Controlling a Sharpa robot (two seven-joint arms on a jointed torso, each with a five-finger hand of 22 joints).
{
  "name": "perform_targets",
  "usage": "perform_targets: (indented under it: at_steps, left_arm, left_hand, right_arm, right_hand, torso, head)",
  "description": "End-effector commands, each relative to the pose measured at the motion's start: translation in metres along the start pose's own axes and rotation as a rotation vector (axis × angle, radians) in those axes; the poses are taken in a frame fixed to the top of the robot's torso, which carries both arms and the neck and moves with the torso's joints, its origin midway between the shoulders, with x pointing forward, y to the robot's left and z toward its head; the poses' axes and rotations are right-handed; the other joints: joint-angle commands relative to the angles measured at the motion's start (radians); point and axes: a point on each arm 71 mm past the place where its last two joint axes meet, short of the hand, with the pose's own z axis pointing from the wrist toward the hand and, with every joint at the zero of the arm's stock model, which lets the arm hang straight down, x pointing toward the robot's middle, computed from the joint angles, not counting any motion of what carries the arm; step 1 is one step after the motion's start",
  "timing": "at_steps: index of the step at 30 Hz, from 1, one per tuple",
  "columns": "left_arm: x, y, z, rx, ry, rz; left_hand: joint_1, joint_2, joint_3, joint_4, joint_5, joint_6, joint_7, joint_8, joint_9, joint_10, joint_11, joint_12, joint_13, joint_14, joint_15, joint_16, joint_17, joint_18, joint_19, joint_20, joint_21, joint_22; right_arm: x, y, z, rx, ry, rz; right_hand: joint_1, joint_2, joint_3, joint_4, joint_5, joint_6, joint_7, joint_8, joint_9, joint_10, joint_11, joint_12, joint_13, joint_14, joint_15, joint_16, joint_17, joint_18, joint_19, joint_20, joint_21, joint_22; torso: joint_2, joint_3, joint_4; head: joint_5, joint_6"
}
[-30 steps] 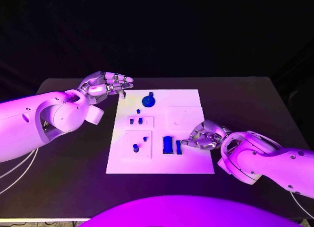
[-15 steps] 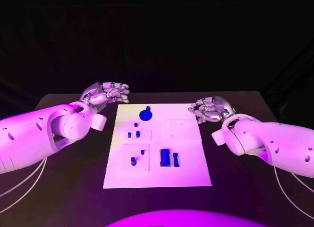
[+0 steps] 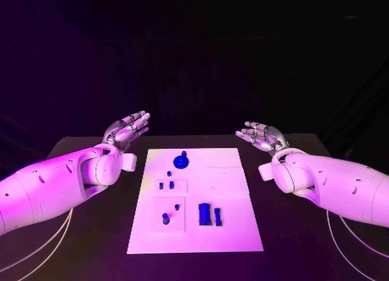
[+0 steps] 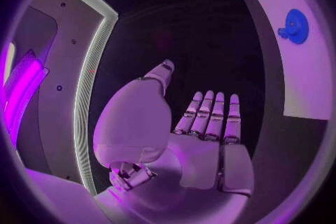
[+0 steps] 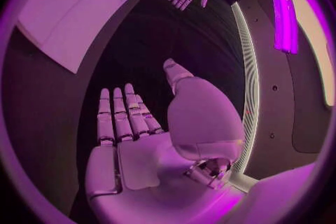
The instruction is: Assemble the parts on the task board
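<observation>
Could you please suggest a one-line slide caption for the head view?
Both hands, left and right, open and raised beyond the task board, blue parts untouched.

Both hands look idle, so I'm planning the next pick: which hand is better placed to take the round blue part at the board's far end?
Probably the left hand: the round blue part lies nearer it than the right hand. Both are open.

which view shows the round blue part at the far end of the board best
The head view: the round blue part sits unobstructed on the task board among its neighbours. Both wrist views catch it only near their rim, bent.
</observation>
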Motion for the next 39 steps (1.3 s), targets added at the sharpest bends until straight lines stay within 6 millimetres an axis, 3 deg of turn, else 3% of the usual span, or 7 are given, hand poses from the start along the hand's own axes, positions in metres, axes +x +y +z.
perform_targets:
  at_steps: [1, 3, 4, 5, 8, 13, 39]
  left_arm:
    - [0.01, 0.002, -0.003, 0.004, -0.009, 0.013]
    - [0.016, 0.003, -0.006, 0.004, -0.018, 0.019]
    - [0.02, 0.004, -0.008, 0.004, -0.023, 0.023]
    - [0.023, 0.005, -0.01, 0.004, -0.028, 0.028]
    - [0.04, 0.009, -0.02, 0.006, -0.052, 0.045]
    - [0.067, 0.012, -0.039, 0.013, -0.091, 0.076]
    - [0.09, 0.012, -0.059, 0.023, -0.128, 0.104]
  left_hand:
    - [-0.371, 0.089, -0.157, -0.116, -0.105, -0.362, -0.069, -0.094, -0.099, -0.417, -0.078, -0.055, -0.028, -0.33, -0.072, -0.137, -0.069, -0.064, -0.268, -0.127, -0.093, -0.131]
    - [-0.44, 0.089, -0.157, -0.116, -0.105, -0.362, -0.069, -0.094, -0.099, -0.417, -0.078, -0.055, -0.028, -0.33, -0.072, -0.137, -0.069, -0.064, -0.268, -0.127, -0.093, -0.131]
    - [-0.467, 0.089, -0.157, -0.116, -0.105, -0.362, -0.069, -0.094, -0.099, -0.417, -0.078, -0.055, -0.028, -0.33, -0.072, -0.137, -0.069, -0.064, -0.268, -0.127, -0.093, -0.131]
    - [-1.171, 0.089, -0.157, -0.116, -0.105, -0.362, -0.069, -0.094, -0.099, -0.417, -0.078, -0.055, -0.028, -0.33, -0.072, -0.137, -0.069, -0.064, -0.268, -0.127, -0.093, -0.131]
    - [-1.171, 0.089, -0.157, -0.116, -0.105, -0.362, -0.069, -0.094, -0.099, -0.417, -0.078, -0.055, -0.028, -0.33, -0.072, -0.137, -0.069, -0.064, -0.268, -0.127, -0.093, -0.131]
    - [-1.171, 0.089, -0.157, -0.116, -0.105, -0.362, -0.069, -0.094, -0.099, -0.417, -0.078, -0.055, -0.028, -0.33, -0.072, -0.137, -0.069, -0.064, -0.268, -0.127, -0.093, -0.131]
    - [-1.171, 0.089, -0.157, -0.116, -0.105, -0.362, -0.069, -0.094, -0.099, -0.417, -0.078, -0.055, -0.028, -0.33, -0.072, -0.137, -0.069, -0.064, -0.268, -0.127, -0.093, -0.131]
  right_arm:
    - [0.007, 0.004, -0.005, -0.016, -0.015, 0.04]
    - [0.012, 0.007, -0.01, -0.024, -0.022, 0.074]
    - [0.015, 0.009, -0.013, -0.028, -0.026, 0.094]
    - [0.019, 0.012, -0.017, -0.032, -0.031, 0.115]
    - [0.031, 0.021, -0.031, -0.043, -0.05, 0.197]
    - [0.045, 0.032, -0.049, -0.049, -0.074, 0.287]
    - [0.05, 0.038, -0.057, -0.048, -0.085, 0.326]
  right_hand:
    - [-0.356, 0.104, -0.195, -0.112, -0.107, -0.385, -0.087, -0.095, -0.159, -0.605, -0.066, -0.042, -0.118, -0.433, -0.052, -0.115, -0.19, -0.082, -0.414, -0.1, -0.027, -0.236]
    - [-0.421, 0.104, -0.195, -0.112, -0.107, -0.385, -0.087, -0.095, -0.159, -0.605, -0.066, -0.042, -0.118, -0.433, -0.052, -0.115, -0.19, -0.082, -0.414, -0.1, -0.027, -0.236]
    - [-1.122, 0.104, -0.195, -0.112, -0.107, -0.385, -0.087, -0.095, -0.159, -0.605, -0.066, -0.042, -0.118, -0.433, -0.052, -0.115, -0.19, -0.082, -0.414, -0.1, -0.027, -0.236]
    - [-1.122, 0.104, -0.195, -0.112, -0.107, -0.385, -0.087, -0.095, -0.159, -0.605, -0.066, -0.042, -0.118, -0.433, -0.052, -0.115, -0.19, -0.082, -0.414, -0.1, -0.027, -0.236]
    - [-1.122, 0.104, -0.195, -0.112, -0.107, -0.385, -0.087, -0.095, -0.159, -0.605, -0.066, -0.042, -0.118, -0.433, -0.052, -0.115, -0.19, -0.082, -0.414, -0.1, -0.027, -0.236]
    - [-1.122, 0.104, -0.195, -0.112, -0.107, -0.385, -0.087, -0.095, -0.159, -0.605, -0.066, -0.042, -0.118, -0.433, -0.052, -0.115, -0.19, -0.082, -0.414, -0.1, -0.027, -0.236]
    - [-1.122, 0.104, -0.195, -0.112, -0.107, -0.385, -0.087, -0.095, -0.159, -0.605, -0.066, -0.042, -0.118, -0.433, -0.052, -0.115, -0.19, -0.082, -0.414, -0.1, -0.027, -0.236]
  torso:
    - [-0.013, 0.0012, 0.0009]
    - [-0.022, 0.0023, 0.0015]
    - [-0.028, 0.0029, 0.0019]
    - [-0.034, 0.0036, 0.0023]
    - [-0.05, 0.0055, 0.0035]
    - [-0.063, 0.007, 0.0044]
    - [-0.064, 0.0071, 0.0044]
  head:
    - [-0.001, 0.022]
    - [-0.001, 0.039]
    - [-0.001, 0.05]
    - [-0.001, 0.06]
    - [-0.001, 0.091]
    - [-0.001, 0.115]
    - [-0.001, 0.116]
